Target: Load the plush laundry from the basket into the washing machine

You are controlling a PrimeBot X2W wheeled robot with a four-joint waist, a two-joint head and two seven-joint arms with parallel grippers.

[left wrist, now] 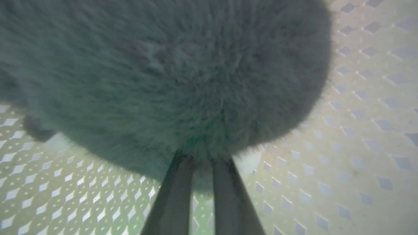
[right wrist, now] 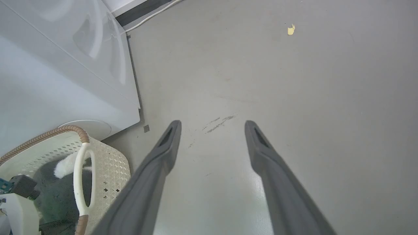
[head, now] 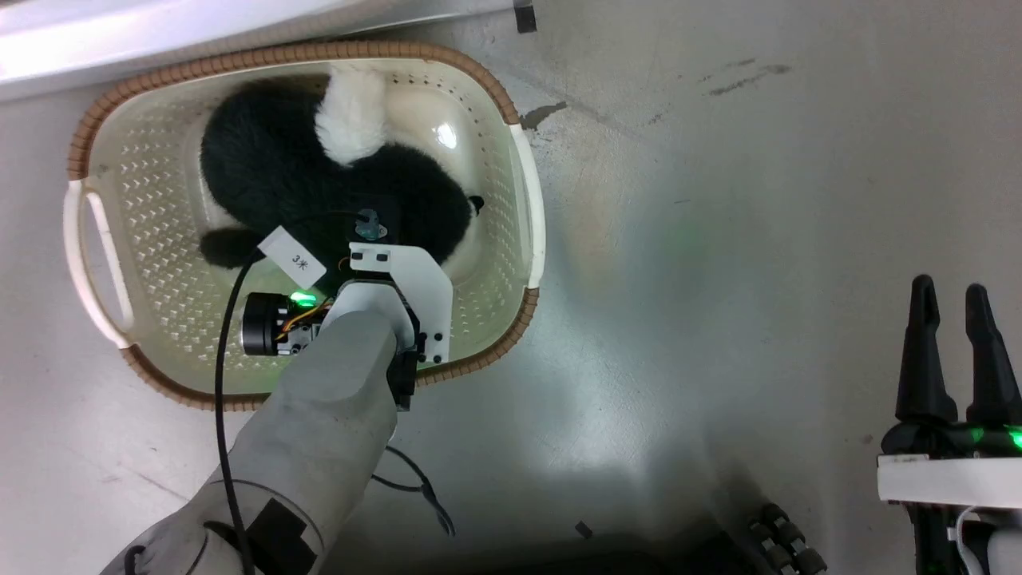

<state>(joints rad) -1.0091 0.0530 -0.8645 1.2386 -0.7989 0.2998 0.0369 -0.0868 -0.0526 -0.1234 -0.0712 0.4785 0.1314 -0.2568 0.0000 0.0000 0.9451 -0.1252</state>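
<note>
The plush laundry (head: 263,160) is seen lying in the basket (head: 271,56), which is set on the floor just beside the washing machine (right wrist: 65,75). The left gripper (left wrist: 204,160) is drawn nearly closed, its tips sunk in the black fur, a tuft seemingly pinched. The right gripper (right wrist: 212,125) is held spread and empty above the floor. The lump is judged light, soft and yielding. A deep bite into its bulk is advised, since loose fur may slip.

Black-and-white plush laundry (head: 271,160) (cream basket (head: 160,239))
</note>
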